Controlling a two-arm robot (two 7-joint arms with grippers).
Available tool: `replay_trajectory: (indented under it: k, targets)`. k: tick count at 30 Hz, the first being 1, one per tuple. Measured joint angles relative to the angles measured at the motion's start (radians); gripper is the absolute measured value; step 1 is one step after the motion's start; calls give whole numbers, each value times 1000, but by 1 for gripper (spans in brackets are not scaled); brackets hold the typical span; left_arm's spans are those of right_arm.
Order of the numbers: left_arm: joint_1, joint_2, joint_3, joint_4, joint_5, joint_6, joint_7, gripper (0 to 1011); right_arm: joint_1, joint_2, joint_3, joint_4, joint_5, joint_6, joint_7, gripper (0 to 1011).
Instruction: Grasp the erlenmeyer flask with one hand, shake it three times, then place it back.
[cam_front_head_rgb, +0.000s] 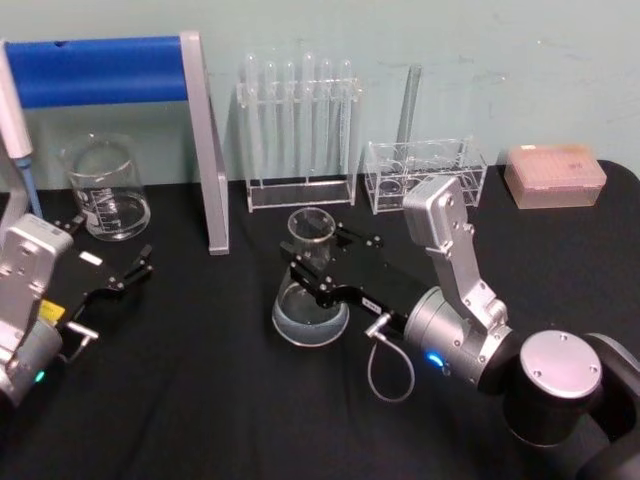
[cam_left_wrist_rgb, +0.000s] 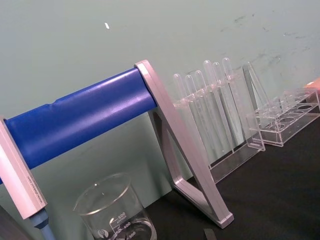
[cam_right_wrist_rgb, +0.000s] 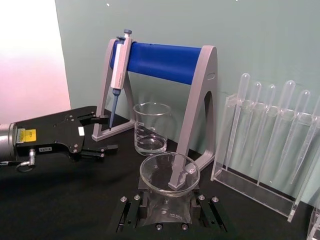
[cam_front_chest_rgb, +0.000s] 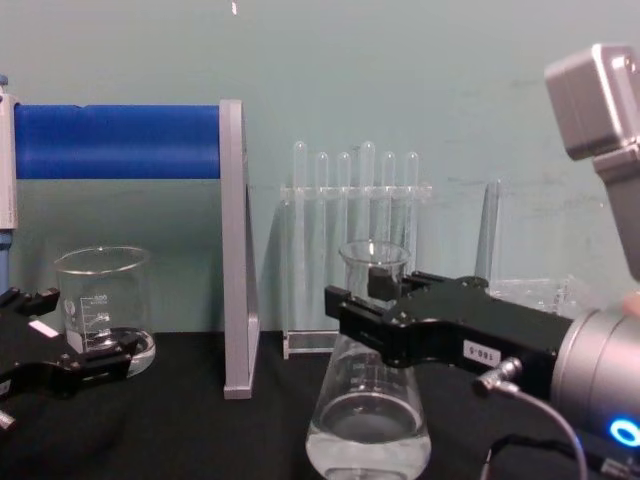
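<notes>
Clear glass conical erlenmeyer flask (cam_front_head_rgb: 310, 300): upright at frame centre held above the black table (cam_front_head_rgb: 200, 400), a little clear liquid inside.
Black left gripper (cam_front_head_rgb: 130, 272): lower left, jaws spread wide, holding nothing.
Straight-walled glass beaker (cam_front_head_rgb: 105, 190): upper left, just beyond that gripper.
Grey pipette stand with blue bar (cam_front_head_rgb: 110, 70): top left.
Clear test-tube rack (cam_front_head_rgb: 298, 130): top centre.
Black right gripper on silver wrist (cam_front_head_rgb: 318, 258): from lower right, jaws pinching the flask's neck.

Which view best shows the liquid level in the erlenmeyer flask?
Chest view: the erlenmeyer flask shows side-on, liquid pooled in its base, right gripper at its neck. Head view looks down on it; right wrist view sees mainly its rim.
</notes>
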Motion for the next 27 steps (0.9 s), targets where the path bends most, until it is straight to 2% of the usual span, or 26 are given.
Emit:
replay_trajectory:
  k: [27]
  targets:
    - [0, 0, 0, 0, 0, 0, 0, 1001, 2, -30, -2, 74, -23, -25, 9, 457]
